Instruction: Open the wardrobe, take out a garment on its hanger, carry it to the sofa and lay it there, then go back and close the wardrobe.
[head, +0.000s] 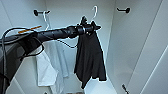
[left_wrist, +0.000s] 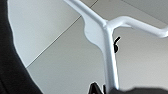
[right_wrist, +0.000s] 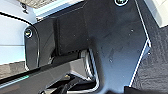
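Now left gripper (head: 90, 27) grips hanger (head: 94, 12) w/ garment (head: 89, 57).

Open wardrobe (head: 135, 37); white top (head: 50, 65) hangs inside from hook (head: 37, 12).

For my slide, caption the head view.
Left gripper at the hanger of the black garment inside the open wardrobe.

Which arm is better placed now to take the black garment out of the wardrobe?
Left. Its gripper is at the hanger of the black garment, inside the open wardrobe.
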